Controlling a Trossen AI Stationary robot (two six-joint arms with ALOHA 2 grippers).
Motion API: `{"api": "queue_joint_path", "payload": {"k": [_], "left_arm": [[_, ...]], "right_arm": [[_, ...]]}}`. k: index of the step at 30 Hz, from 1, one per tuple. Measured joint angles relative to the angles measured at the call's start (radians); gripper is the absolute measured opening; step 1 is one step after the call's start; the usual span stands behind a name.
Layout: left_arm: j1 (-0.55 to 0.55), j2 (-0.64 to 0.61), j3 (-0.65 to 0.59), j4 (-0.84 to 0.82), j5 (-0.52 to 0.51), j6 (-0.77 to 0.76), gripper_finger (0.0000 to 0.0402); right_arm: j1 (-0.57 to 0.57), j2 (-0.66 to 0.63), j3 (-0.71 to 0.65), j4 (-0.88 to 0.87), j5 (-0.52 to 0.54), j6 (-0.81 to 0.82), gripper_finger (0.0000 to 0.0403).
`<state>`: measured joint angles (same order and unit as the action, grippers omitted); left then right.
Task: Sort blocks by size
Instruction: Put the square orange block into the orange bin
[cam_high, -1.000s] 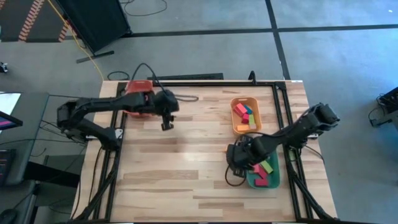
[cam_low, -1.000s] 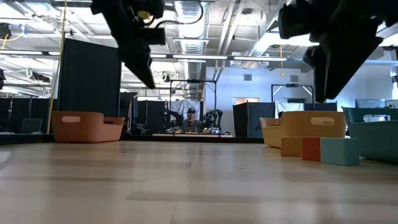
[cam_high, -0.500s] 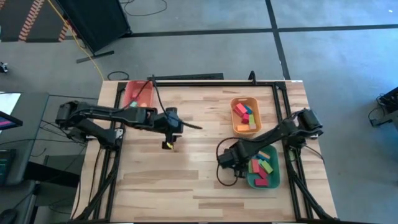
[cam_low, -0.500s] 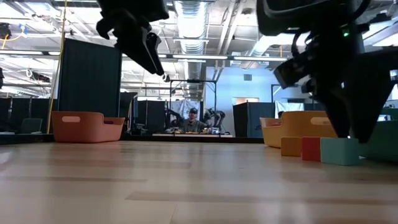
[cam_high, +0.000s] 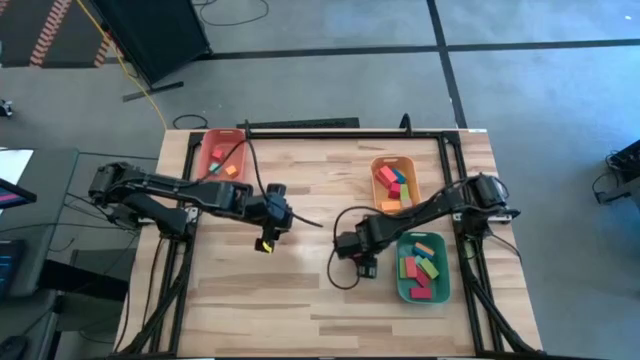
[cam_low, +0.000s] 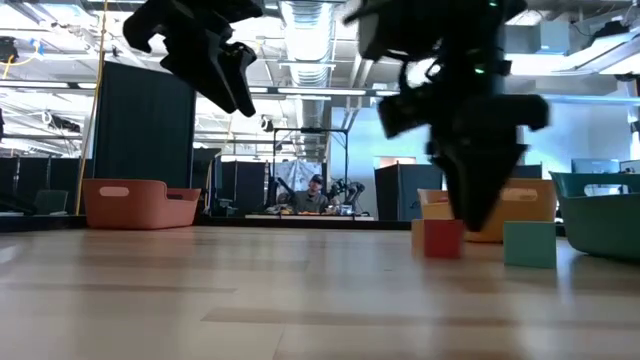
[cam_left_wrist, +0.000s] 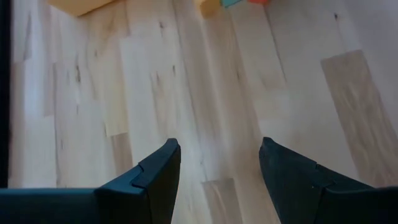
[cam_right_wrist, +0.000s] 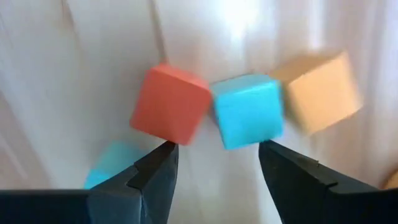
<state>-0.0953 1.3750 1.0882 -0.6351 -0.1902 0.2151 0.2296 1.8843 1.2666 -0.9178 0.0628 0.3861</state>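
Left hand (cam_high: 266, 237) hangs over the middle of the worktop (cam_high: 300, 290), a little toward its left side, fingers spread and nothing between them; its own camera sees only bare wood between the two dark fingers (cam_left_wrist: 155, 180). Behind it, at the far left corner, the red-orange tray (cam_high: 222, 157) holds a few small blocks.

Further right, the right hand (cam_high: 362, 262) is low over the worktop, just left of the green tray (cam_high: 402, 289). Its fingers stand wide, nothing gripped. Just ahead of them sit three loose cubes packed closely in a row: a red cube (cam_right_wrist: 170, 104), a teal cube (cam_right_wrist: 247, 111) and an orange cube (cam_right_wrist: 320, 90), with another teal block (cam_right_wrist: 112, 163) partly hidden beside one finger. Most other blocks already lie in the orange tray (cam_high: 380, 207) near the far right corner and in the green tray near the right edge.

The risk is the crowding. The red and teal cubes look to be touching or nearly so, and the gap between the fingers seems centred on their seam, so closing here could pinch two cubes, or knock one aside. A finger coming down on the half-hidden teal block could also push it away or tip the hand off line.
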Motion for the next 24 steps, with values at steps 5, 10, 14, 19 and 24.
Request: {"api": "queue_joint_path", "payload": {"k": [5, 10, 14, 19, 24], "left_arm": [[-0.011, 0.0, 0.0, -0.026, 0.0, -0.002, 0.0209], [-0.015, 0.0, -0.038, 0.003, 0.0, 0.005, 0.0209], [-0.015, 0.0, -0.071, 0.027, 0.0, 0.004, 0.0209], [-0.015, 0.0, -0.11, 0.07, 0.002, 0.001, 0.0209], [-0.016, 0.0, -0.126, 0.085, 0.031, -0.018, 0.0209]], "right_arm": [[-0.004, 0.0, 0.046, 0.046, 0.019, -0.057, 0.0255], [0.009, -0.002, 0.06, -0.002, 0.021, -0.031, 0.0255], [0.01, 0.002, 0.04, -0.045, 0.021, 0.013, 0.0255], [0.01, 0.003, 0.025, 0.002, 0.021, 0.032, 0.0255], [-0.006, 0.003, 0.024, 0.152, 0.039, 0.023, 0.0255]]}}
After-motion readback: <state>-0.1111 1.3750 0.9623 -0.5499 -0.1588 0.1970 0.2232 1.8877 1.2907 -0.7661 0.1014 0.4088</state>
